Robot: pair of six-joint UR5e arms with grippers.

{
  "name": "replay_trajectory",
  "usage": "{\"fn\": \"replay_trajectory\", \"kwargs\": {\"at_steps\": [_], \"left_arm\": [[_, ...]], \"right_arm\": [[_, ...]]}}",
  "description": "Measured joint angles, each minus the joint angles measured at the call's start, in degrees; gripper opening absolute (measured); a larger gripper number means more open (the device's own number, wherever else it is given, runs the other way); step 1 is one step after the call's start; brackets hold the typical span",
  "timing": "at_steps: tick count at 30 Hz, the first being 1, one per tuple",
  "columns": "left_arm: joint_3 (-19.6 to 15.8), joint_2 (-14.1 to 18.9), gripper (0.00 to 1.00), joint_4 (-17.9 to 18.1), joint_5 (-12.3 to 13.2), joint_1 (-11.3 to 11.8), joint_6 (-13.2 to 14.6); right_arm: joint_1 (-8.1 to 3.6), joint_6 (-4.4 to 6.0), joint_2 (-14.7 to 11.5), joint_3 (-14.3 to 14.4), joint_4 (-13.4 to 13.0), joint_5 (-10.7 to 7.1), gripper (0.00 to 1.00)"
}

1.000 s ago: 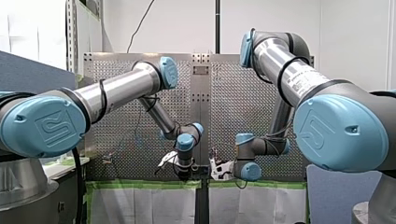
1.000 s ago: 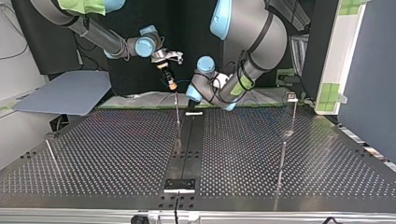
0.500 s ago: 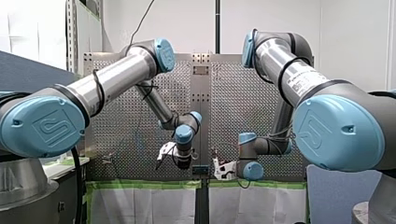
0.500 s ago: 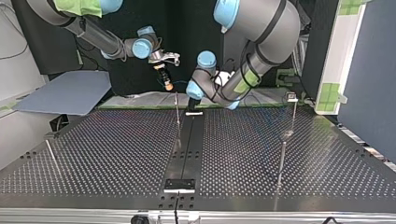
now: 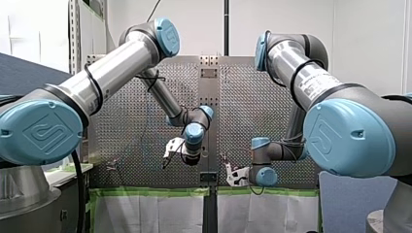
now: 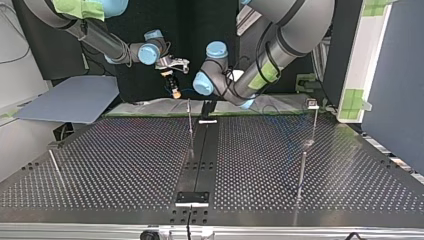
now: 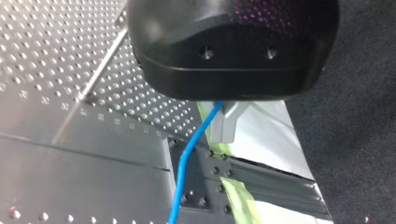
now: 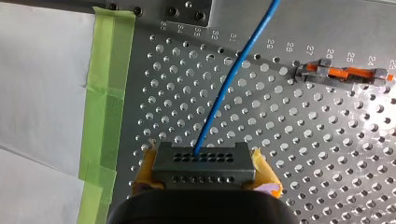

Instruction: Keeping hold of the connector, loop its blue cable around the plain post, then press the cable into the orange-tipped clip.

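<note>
Judged to be at the opening of the routing: no loop made, no clip loaded.

Right wrist view: found connector (image 8: pixel 203 161) pinched between the yellow pads (image 8: pixel 267 176) of my right gripper (image 8: pixel 205 171), held over the perforated table (image 8: pixel 280 140), near the green tape (image 8: pixel 105 93). Traced blue cable (image 8: pixel 233 79) from the connector's face straight ahead of the gripper. Noted orange-tipped clip (image 8: pixel 345 73) ahead and off to one side, apart from the cable.

Left wrist view: picked up the same cable (image 7: pixel 187 158) leaving the metal fingers (image 7: pixel 229 122) of my left gripper (image 7: pixel 224 127). Taken as nipped between pressed-together fingers, then running on toward the table.

Top view: located both grippers at upper centre of the frame, above the table's far edge. Marked bare rod (image 6: pixel 302 172) at lower right as a candidate for the plain post; not settled.

Next, as judged: hold the connector firmly, carry the cable round the post with slack controlled and low enough to catch, then line it over the clip and press.
</note>
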Motion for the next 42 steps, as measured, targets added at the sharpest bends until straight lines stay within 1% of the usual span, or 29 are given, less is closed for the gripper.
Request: {"fn": "replay_trajectory", "kwargs": {"at_steps": [2, 5, 11, 15, 21, 23, 27, 34, 42], "left_arm": [[-1.3, 0.3, 0.00, 1.3, -1.0, -0.7, 0.0], [-3.1, 0.5, 0.00, 3.0, -1.7, -1.9, -0.1], [-6.2, 0.5, 0.00, 6.2, -3.5, -4.8, -1.3], [-8.3, 0.4, 0.00, 8.2, -2.7, -5.7, -1.7], [-11.7, 0.3, 0.00, 11.7, -1.1, -5.5, -1.9], [-12.6, 0.3, 0.00, 12.8, -0.5, -5.3, -1.9], [-12.2, 0.3, 0.00, 14.9, 0.5, -5.0, -2.1], [-9.0, 0.3, 0.00, 19.1, 2.8, -4.4, -3.4], [-7.9, -0.2, 0.00, 23.4, 4.1, -3.2, -4.1]], "right_arm": [[-0.04, -0.03, 0.0, 0.0, 0.1, 0.01, 0.00], [-0.27, -0.03, 0.0, -0.1, 0.1, 0.05, 0.00], [-1.15, 0.09, -0.1, -0.3, 0.1, 0.22, 0.00], [-2.05, 0.22, -0.2, -0.4, 0.4, 0.57, 0.00], [-3.28, 0.50, -0.2, -0.7, 0.6, 0.68, 0.00], [-3.51, 0.60, -0.2, -1.0, 0.7, 0.65, 0.00], [-3.81, 0.66, -0.2, -1.7, 1.3, 0.47, 0.00], [-4.00, 0.69, -0.2, -2.6, 2.4, -0.44, 0.00], [-4.49, 0.72, -0.2, -3.6, 3.6, -0.67, 0.00]]}}
